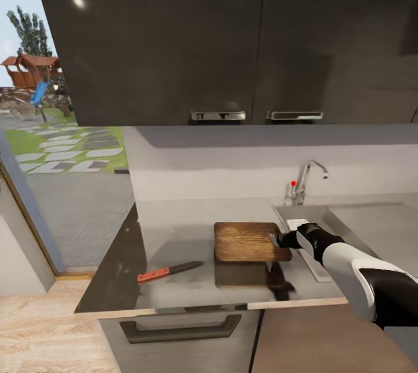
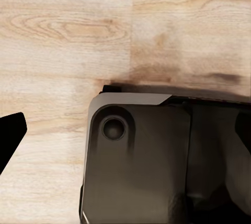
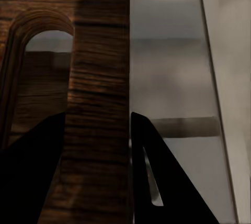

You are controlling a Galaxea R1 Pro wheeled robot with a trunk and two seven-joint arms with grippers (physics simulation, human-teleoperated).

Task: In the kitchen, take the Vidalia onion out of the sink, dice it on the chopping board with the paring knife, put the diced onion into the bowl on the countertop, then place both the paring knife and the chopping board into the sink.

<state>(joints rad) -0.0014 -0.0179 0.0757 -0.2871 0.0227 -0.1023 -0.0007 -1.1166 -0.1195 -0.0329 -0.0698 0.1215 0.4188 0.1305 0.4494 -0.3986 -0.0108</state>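
The brown wooden chopping board (image 1: 247,240) hangs a little above the grey countertop (image 1: 174,233), casting a dark shadow beneath it. My right gripper (image 1: 277,240) is shut on its right short edge. In the right wrist view the two dark fingers (image 3: 157,182) straddle the chopping board (image 3: 99,67) beside its handle slot. The paring knife (image 1: 168,272), with a red-brown handle and dark blade, lies flat on the countertop to the board's left. The steel sink (image 1: 302,212) sits just behind and right of my gripper. One dark left finger (image 2: 10,135) shows over the floor. The Vidalia onion and the bowl are out of view.
A chrome tap (image 1: 307,178) with a red knob stands behind the sink. Dark wall cabinets (image 1: 232,42) hang above the worktop. The counter's left end (image 1: 110,268) drops to a wooden floor (image 2: 68,35) by a window. My dark base (image 2: 157,161) fills part of the left wrist view.
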